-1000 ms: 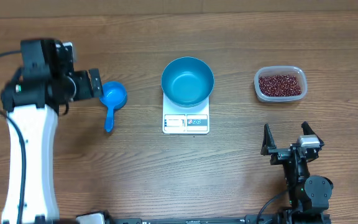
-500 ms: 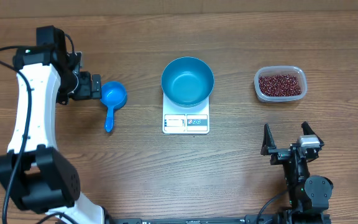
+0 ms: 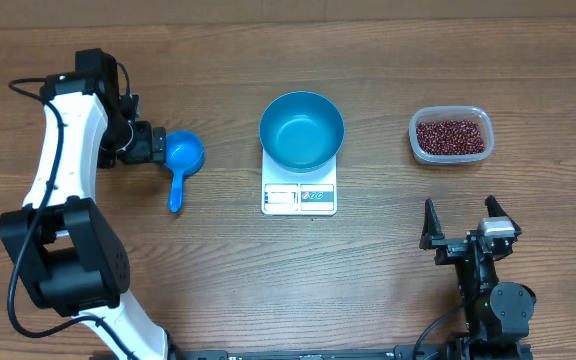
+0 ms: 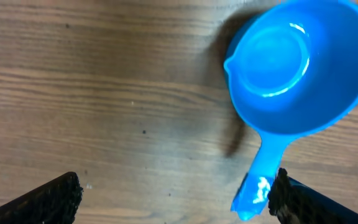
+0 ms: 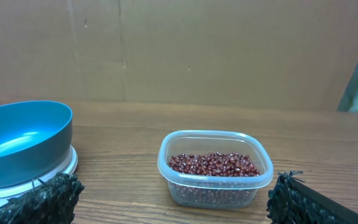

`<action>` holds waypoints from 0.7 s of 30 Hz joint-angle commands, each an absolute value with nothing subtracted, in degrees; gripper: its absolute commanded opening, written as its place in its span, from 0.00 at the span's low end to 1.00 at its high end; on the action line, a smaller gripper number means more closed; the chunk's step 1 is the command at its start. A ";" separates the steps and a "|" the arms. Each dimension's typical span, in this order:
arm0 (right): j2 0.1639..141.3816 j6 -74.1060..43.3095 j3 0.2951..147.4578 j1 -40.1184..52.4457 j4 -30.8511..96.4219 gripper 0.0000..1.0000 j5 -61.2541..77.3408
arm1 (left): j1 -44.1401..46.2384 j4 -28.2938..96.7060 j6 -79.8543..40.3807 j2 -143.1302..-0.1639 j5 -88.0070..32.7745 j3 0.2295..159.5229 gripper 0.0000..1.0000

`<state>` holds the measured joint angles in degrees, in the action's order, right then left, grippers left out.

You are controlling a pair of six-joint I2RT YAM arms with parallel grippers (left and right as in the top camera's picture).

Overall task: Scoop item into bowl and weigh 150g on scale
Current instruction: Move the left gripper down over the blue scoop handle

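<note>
The blue bowl (image 3: 301, 130) stands empty on the white scale (image 3: 299, 198) at mid-table. The item, dark red-brown beans (image 3: 452, 136), fills a clear tub (image 3: 478, 118) at the right. A small blue handled scoop (image 3: 182, 158) lies left of the scale. My left gripper (image 3: 156, 146) is open just left of the scoop. In the left wrist view, the scoop's handle (image 4: 261, 182) lies just inside the right finger (image 4: 309, 202), with bare wood across the rest of the gap. My right gripper (image 3: 463, 235) is open near the front edge, facing the beans (image 5: 213, 164) and bowl (image 5: 23, 138).
The left arm's white links (image 3: 63, 150) reach over the table's left side. The right arm's base (image 3: 498, 305) sits at the front right. A brown wall (image 5: 179, 50) rises behind the table's far edge.
The left arm has swung forward and lowered, bringing its open gripper close beside the scoop. The right arm, bowl, scale and tub have not moved.
</note>
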<state>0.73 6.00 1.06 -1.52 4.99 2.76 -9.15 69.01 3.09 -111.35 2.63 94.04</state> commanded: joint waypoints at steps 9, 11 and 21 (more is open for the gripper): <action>0.16 5.85 0.47 -1.74 4.67 1.00 2.46 | -9.37 65.45 3.86 -112.68 3.33 95.37 1.00; 0.16 5.85 0.47 -1.74 4.69 1.00 2.46 | -9.37 64.64 3.86 -112.75 3.11 95.37 0.99; 0.16 5.85 0.47 -1.74 4.69 1.00 2.46 | -9.34 62.70 4.36 -113.38 1.48 95.31 0.99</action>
<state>0.73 6.02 1.06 -1.50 4.97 2.74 -9.15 62.94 3.20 -111.90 2.17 94.06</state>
